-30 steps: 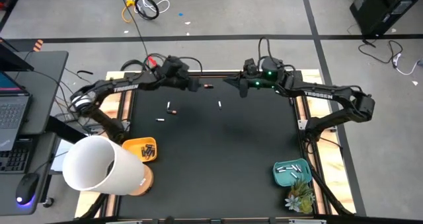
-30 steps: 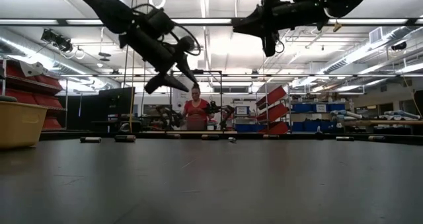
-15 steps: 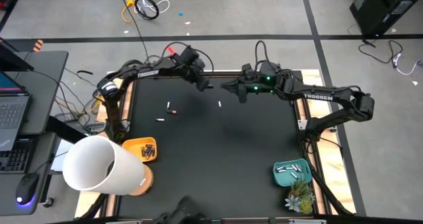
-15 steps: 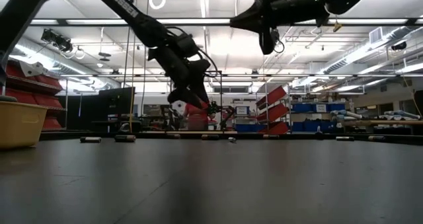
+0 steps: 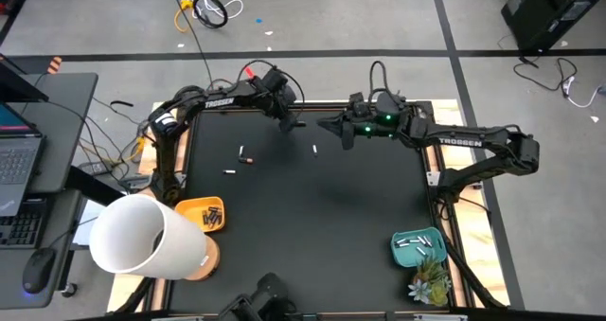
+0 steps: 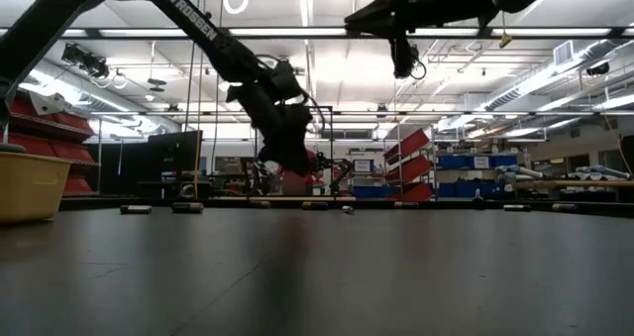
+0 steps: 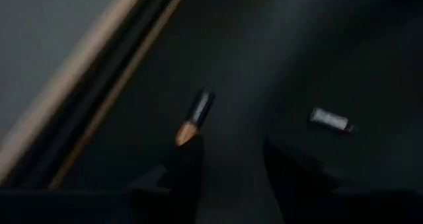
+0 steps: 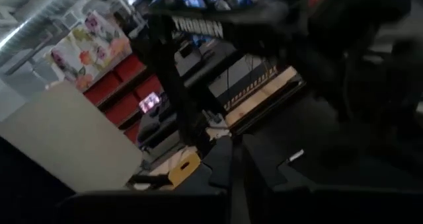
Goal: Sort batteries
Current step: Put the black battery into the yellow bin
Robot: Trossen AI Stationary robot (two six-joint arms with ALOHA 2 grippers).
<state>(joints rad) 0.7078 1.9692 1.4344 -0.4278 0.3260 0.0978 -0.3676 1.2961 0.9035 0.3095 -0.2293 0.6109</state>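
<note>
My left gripper [image 5: 289, 121] hangs open, slanting down, close above the black mat's far edge. Just ahead of its fingertips [image 7: 186, 159] a dark battery with a copper end [image 7: 194, 117] lies flat on the mat, and a white battery [image 7: 329, 119] lies farther off. That white one [image 5: 314, 150] also shows from above. Another dark battery [image 5: 241, 154] and another white one [image 5: 229, 171] lie toward the left. My right gripper [image 5: 325, 124] is shut with nothing in it, held level high above the mat near the far edge.
A yellow bin [image 5: 192, 207] with dark batteries stands at the near left beside a big white cylinder [image 5: 142, 236]. A teal bin [image 5: 431, 255] with white batteries and a small plant [image 5: 428, 283] stand at the near right. The mat's wooden frame [image 7: 79, 65] runs close by the left gripper.
My left gripper has swung toward the table's far edge and to the right, come down close over the mat, and rolled about its own axis. The batteries lie where they were.
</note>
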